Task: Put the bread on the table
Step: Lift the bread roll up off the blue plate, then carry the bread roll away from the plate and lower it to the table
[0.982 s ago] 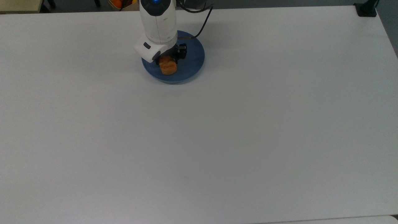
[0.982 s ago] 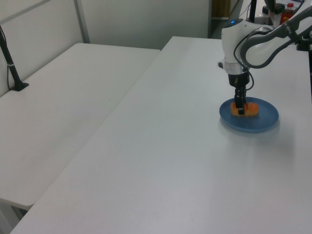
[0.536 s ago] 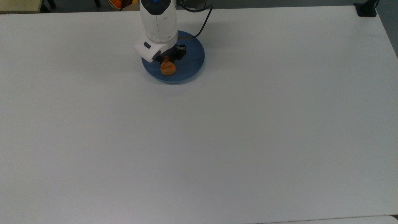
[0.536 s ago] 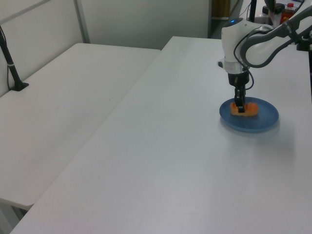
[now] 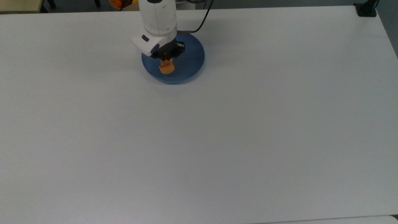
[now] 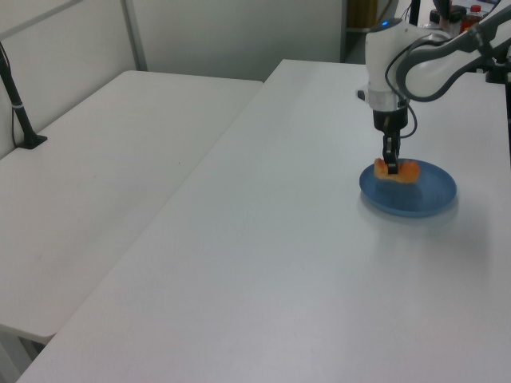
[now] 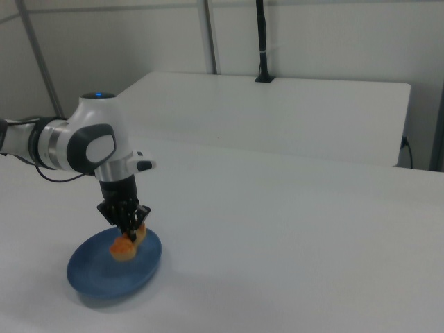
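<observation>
The bread (image 5: 167,67), a small golden-orange bun, is pinched between the fingers of my gripper (image 5: 167,59), which is shut on it. It hangs tilted just above the left part of the round blue plate (image 5: 190,62) in the top view. In the left view the bread (image 6: 398,171) sits under the gripper (image 6: 391,163) over the plate (image 6: 423,199). From the right view the bread (image 7: 125,244) hangs below the gripper (image 7: 130,230), close over the plate (image 7: 97,276). The white table (image 5: 217,140) spreads all around.
A black cable (image 5: 202,21) runs from the arm past the plate's far edge. A second white table (image 6: 104,175) stands beside this one at the left view's left. A black post base (image 5: 366,8) sits at the far right corner in the top view.
The gripper closed on the bread and rose a little, tipping and lifting the bun off the plate. The plate stayed where it was.
</observation>
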